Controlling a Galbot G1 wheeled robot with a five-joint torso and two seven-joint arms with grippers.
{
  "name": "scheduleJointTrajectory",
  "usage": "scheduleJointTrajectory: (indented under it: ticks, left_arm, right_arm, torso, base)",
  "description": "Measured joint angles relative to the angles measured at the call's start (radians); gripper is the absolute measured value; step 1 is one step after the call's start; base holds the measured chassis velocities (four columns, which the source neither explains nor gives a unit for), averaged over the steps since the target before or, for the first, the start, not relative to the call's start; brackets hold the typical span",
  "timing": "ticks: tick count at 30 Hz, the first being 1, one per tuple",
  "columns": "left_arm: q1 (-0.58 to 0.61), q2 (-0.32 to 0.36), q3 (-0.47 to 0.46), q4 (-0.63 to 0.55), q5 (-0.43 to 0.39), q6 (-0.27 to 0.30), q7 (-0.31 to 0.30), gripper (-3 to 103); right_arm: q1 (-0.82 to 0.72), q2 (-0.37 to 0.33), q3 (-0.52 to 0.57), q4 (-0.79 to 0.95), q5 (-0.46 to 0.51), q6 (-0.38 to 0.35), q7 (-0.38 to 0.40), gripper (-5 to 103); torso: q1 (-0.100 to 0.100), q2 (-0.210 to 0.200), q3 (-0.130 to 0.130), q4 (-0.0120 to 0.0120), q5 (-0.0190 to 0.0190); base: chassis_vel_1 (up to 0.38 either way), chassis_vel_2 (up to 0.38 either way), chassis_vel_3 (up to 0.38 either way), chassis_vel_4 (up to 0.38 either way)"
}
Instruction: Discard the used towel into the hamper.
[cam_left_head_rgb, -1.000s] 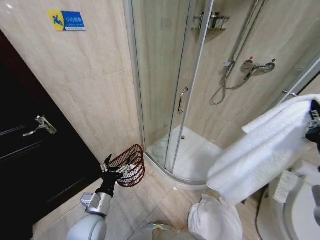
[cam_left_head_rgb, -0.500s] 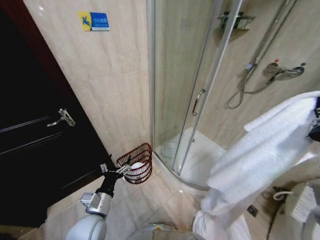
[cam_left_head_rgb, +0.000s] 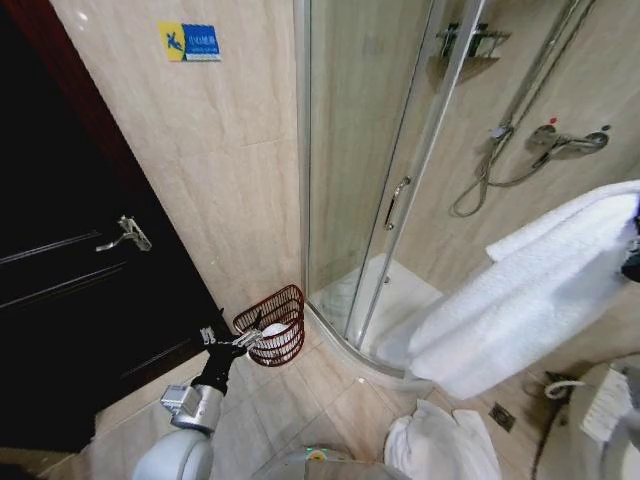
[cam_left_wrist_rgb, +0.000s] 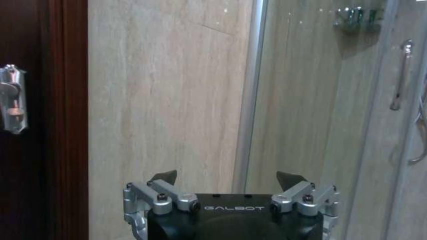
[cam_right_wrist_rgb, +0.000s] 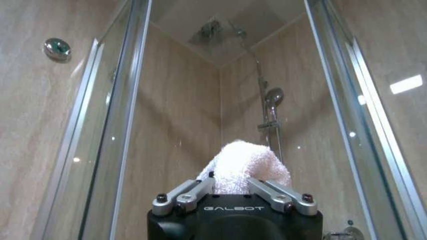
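- The white towel (cam_left_head_rgb: 520, 300) hangs at the right, draped down from the right gripper (cam_right_wrist_rgb: 233, 192), whose fingers are clamped on a fold of it.
- The hamper (cam_left_head_rgb: 275, 326) stands on the floor by the shower door (cam_left_head_rgb: 400, 170), left of the towel.
- The left gripper (cam_left_head_rgb: 232, 342), fingers spread and empty, hovers just beside the hamper's rim.

White towel, red-brown hamper, beige tile

The towel (cam_left_head_rgb: 520, 300) is plain white and the wire hamper (cam_left_head_rgb: 275, 325) dark red-brown with something white inside. The wall tiles (cam_left_head_rgb: 220, 170) are veined beige, the door (cam_left_head_rgb: 60, 290) near-black, the wall sign (cam_left_head_rgb: 190, 42) yellow and blue. Both grippers are black with silver metal links.
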Motion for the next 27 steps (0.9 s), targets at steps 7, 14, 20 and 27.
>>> scheduleJointTrajectory:
  ticks: [7, 14, 20, 27]
  left_arm:
    - [0.0, 0.0, 0.0, 0.0, 0.0, 0.0, 0.0, 100]
    - [0.0, 0.0, 0.0, 0.0, 0.0, 0.0, 0.0, 100]
    - [0.0, 0.0, 0.0, 0.0, 0.0, 0.0, 0.0, 100]
    - [0.0, 0.0, 0.0, 0.0, 0.0, 0.0, 0.0, 100]
  right_arm:
    - [0.005, -0.003, -0.006, 0.0, 0.0, 0.0, 0.0, 5]
    - [0.01, 0.0, -0.011, 0.0, -0.001, 0.005, -0.004, 5]
    - [0.013, 0.001, -0.012, 0.0, -0.007, 0.009, -0.017, 5]
    - [0.017, 0.0, -0.013, 0.0, -0.009, 0.009, -0.023, 5]
  torso:
    - [-0.001, 0.0, 0.0, -0.0005, 0.0003]
    - [-0.001, 0.001, 0.0, -0.0003, 0.0004]
    - [0.001, 0.0, 0.0, 0.0, 0.0]
    - [0.0, 0.0, 0.0, -0.0002, -0.0001]
  base:
    - [0.154, -0.169, -0.16, 0.164]
    - [0.091, -0.093, -0.087, 0.094]
    - [-0.044, 0.03, 0.034, -0.038]
    - [0.012, 0.003, -0.001, 0.015]
